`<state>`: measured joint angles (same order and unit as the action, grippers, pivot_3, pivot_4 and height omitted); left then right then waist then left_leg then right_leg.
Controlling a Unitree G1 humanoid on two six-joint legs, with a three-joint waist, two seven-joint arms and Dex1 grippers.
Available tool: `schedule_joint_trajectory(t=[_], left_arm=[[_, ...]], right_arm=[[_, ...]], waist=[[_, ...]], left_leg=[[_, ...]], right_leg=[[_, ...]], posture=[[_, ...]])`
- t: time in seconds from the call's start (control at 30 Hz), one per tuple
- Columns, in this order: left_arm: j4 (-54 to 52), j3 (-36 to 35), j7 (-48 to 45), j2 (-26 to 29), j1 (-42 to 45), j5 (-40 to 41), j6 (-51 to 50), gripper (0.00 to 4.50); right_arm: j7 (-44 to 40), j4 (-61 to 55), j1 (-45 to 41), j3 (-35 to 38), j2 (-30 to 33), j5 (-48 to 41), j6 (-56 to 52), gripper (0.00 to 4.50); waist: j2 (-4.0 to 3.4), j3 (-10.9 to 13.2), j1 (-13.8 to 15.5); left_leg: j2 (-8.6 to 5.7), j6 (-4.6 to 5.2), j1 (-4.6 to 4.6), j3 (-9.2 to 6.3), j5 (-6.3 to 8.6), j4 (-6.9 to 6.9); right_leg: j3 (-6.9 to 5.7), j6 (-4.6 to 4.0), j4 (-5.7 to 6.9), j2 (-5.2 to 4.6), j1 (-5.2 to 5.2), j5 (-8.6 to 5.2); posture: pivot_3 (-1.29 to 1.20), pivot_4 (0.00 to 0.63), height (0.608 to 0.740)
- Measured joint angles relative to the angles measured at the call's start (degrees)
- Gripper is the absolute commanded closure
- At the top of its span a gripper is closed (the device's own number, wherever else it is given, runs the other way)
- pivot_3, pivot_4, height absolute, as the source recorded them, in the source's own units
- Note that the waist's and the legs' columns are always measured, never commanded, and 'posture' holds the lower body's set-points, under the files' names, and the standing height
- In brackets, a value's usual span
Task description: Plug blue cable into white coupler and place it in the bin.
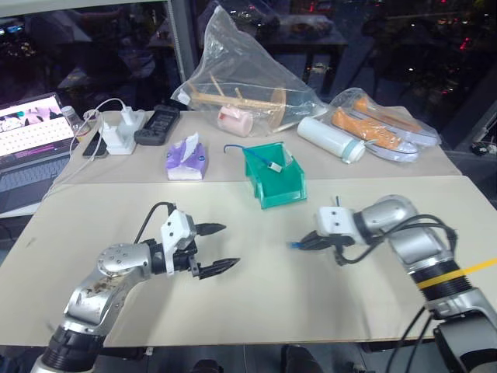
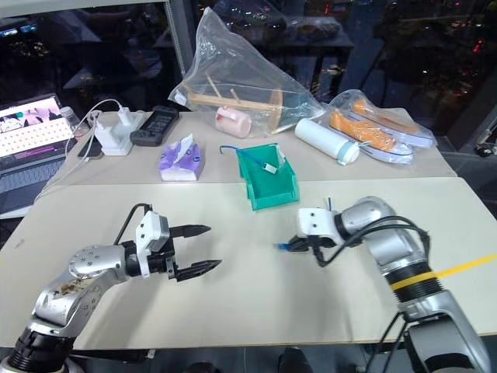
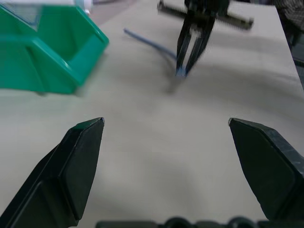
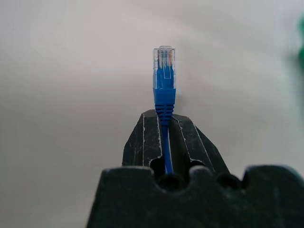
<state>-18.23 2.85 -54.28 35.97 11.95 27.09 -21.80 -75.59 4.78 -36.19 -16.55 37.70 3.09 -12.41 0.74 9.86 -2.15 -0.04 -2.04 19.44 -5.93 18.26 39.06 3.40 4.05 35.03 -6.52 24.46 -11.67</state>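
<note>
Over on the far left a laptop (image 1: 29, 132) glows at the table's (image 1: 256, 311) edge, with a white power adapter (image 1: 120, 134) and a dark remote-like device (image 1: 158, 124) just beside it. Down front, the left gripper (image 1: 211, 249) hovers over the bare tabletop, its two black fingers spread wide apart and nothing between them. Behind it sits a purple tissue pack (image 1: 186, 159), and back of that a big clear plastic bag (image 1: 245, 74) with wooden pieces inside. Centre stage, the bin (image 1: 273, 183), and there's the white coupler (image 1: 274, 165) lying inside it with a bit of blue cord trailing over the back rim. Now to the right: the right gripper (image 1: 301, 244) has its jaws pinched tight on the blue cable (image 4: 164, 90), clear plug poking straight out past the fingertips, held just above the table, in front of the bin and apart from it. Farther back right, a white cylinder (image 1: 331, 139) and bagged orange items (image 1: 377, 128).
</note>
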Motion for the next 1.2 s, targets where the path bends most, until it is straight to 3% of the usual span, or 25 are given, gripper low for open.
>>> schedule_joint_trajectory(t=[0.13, 0.37, 0.57, 0.77, 1.0, 1.1, 1.2], left_arm=[[-0.21, 2.78, 1.77, -2.30, 1.12, -0.36, -2.26, 0.00], [-1.47, 8.95, 2.11, -4.21, 2.54, -3.11, -3.31, 0.00], [0.40, 10.03, 0.39, -3.39, 4.12, -6.35, -1.92, 0.00], [7.81, 10.93, -1.48, -1.71, 6.15, -10.40, 0.92, 0.00], [17.08, 15.21, -3.06, -8.73, 9.03, -13.74, 7.19, 0.00], [22.50, 16.12, -4.34, -9.21, 10.89, -15.94, 10.83, 0.63], [26.94, 16.23, -5.31, -9.92, 13.03, -17.37, 13.99, 1.75]], right_arm=[[2.80, -5.74, 1.68, -1.12, -2.71, -0.52, -9.31, 4.48], [7.86, -12.63, 5.44, -2.88, -4.85, -2.15, -19.85, 2.16], [12.42, -19.75, 6.27, 2.70, -4.43, -6.70, -24.31, 0.14], [14.60, -30.18, 13.72, 9.93, 0.12, -12.61, -29.51, 0.05], [15.53, -40.95, 22.34, 24.42, 4.41, -26.23, -40.54, 0.05], [15.88, -44.55, 25.32, 28.98, 5.77, -31.82, -44.35, 0.00], [17.50, -46.87, 25.81, 33.54, 6.97, -36.17, -46.82, 0.00]], waist=[[0.00, 0.00, 0.20], [0.00, 0.00, -0.09], [0.01, 0.00, -0.23], [0.01, 0.00, 0.38], [0.04, 0.00, 1.40], [0.04, 0.00, 1.33], [0.06, -0.01, 1.20]], left_leg=[[-0.02, 0.23, 0.04, 0.00, 0.13, 0.00], [-0.02, 0.28, -0.01, 0.00, 0.15, 0.00], [-0.02, 0.28, -0.10, -0.02, 0.15, -0.01], [-0.03, 0.32, -0.07, -0.03, 0.17, 0.00], [-0.03, 0.34, -0.09, -0.03, 0.19, 0.03], [-0.04, 0.35, -0.12, -0.01, 0.18, 0.03], [-0.03, 0.36, -0.17, 0.00, 0.18, 0.05]], right_leg=[[0.00, 0.02, -0.06, -0.01, -0.02, 0.00], [0.00, 0.01, -0.06, 0.00, -0.03, 0.00], [0.00, 0.00, -0.09, 0.01, -0.05, 0.00], [-0.01, 0.01, -0.08, 0.00, -0.11, 0.00], [-0.01, 0.01, -0.12, 0.01, -0.17, 0.00], [0.00, 0.00, -0.13, 0.02, -0.17, 0.00], [0.01, -0.01, -0.11, 0.02, -0.24, 0.01]], posture=[[0.00, 0.150, 0.740], [0.00, 0.150, 0.740], [0.00, 0.150, 0.740], [0.00, 0.150, 0.740], [0.00, 0.150, 0.740], [0.00, 0.150, 0.740], [0.00, 0.150, 0.740]])
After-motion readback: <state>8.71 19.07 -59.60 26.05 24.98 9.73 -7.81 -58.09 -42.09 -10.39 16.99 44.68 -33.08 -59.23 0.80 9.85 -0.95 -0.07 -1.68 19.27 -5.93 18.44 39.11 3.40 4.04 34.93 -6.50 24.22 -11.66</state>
